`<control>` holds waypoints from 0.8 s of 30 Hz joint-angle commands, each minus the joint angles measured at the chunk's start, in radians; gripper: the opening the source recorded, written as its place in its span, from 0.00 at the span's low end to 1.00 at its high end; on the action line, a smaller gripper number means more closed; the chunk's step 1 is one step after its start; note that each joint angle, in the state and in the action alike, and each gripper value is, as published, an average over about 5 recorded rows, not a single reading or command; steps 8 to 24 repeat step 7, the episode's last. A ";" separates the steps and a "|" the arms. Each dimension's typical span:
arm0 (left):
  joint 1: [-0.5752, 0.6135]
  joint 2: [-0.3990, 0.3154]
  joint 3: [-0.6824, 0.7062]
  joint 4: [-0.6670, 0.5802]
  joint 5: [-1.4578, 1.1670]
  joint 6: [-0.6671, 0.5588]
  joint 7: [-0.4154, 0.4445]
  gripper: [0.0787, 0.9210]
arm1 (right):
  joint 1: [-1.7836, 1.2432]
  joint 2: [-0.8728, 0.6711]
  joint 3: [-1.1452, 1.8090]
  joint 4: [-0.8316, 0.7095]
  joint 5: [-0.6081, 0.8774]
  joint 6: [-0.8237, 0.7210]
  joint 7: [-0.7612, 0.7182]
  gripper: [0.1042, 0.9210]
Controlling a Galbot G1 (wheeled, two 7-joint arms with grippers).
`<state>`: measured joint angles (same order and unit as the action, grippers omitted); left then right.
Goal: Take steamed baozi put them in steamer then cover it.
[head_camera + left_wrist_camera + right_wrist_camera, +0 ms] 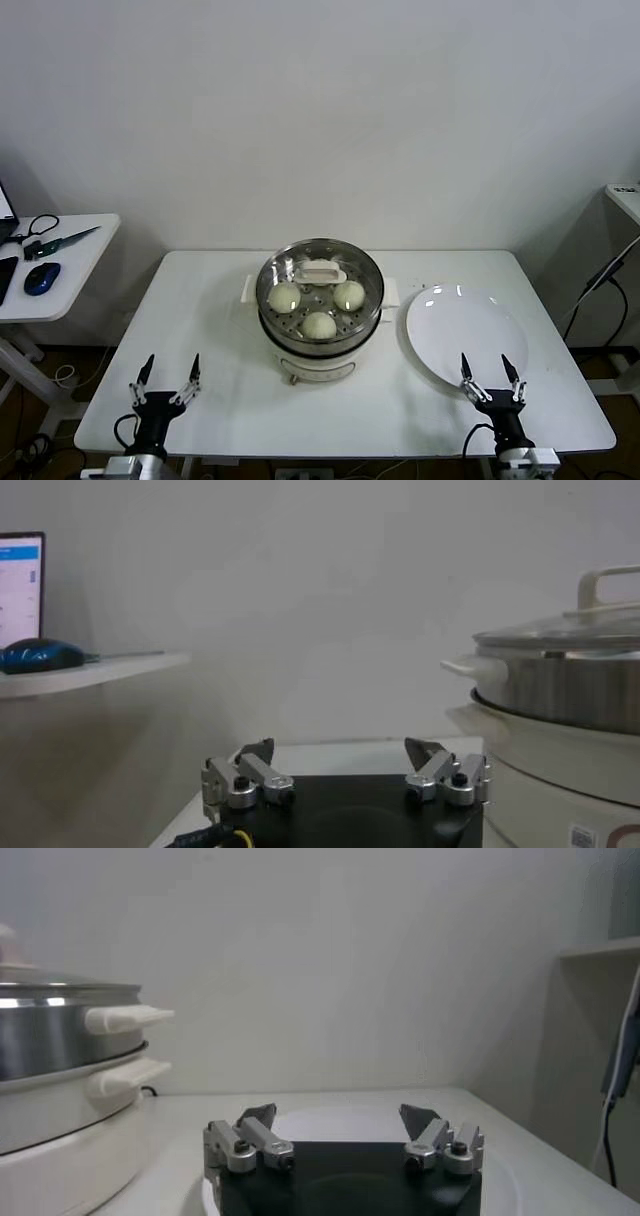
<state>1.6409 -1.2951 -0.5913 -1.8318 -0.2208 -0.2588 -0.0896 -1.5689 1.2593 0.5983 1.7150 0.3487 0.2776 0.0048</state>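
The steamer stands at the table's middle, steel pot on a cream base. The glass cover with its cream handle sits on top of it. Through the glass I see three baozi. My left gripper is open and empty at the front left, well short of the steamer. My right gripper is open and empty at the front right, over the plate's near edge. The steamer also shows in the left wrist view and the right wrist view.
An empty white plate lies right of the steamer, also showing under my right gripper in the right wrist view. A side table on the left holds a mouse and scissors. A cable hangs at the far right.
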 commanded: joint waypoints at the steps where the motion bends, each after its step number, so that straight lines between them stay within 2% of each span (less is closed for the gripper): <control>1: 0.005 0.000 -0.002 0.006 -0.005 -0.008 0.000 0.88 | -0.002 -0.002 0.001 0.002 0.004 -0.002 0.001 0.88; 24: 0.005 0.000 -0.001 0.004 -0.005 -0.004 0.002 0.88 | -0.002 -0.002 0.002 0.004 0.008 -0.003 0.001 0.88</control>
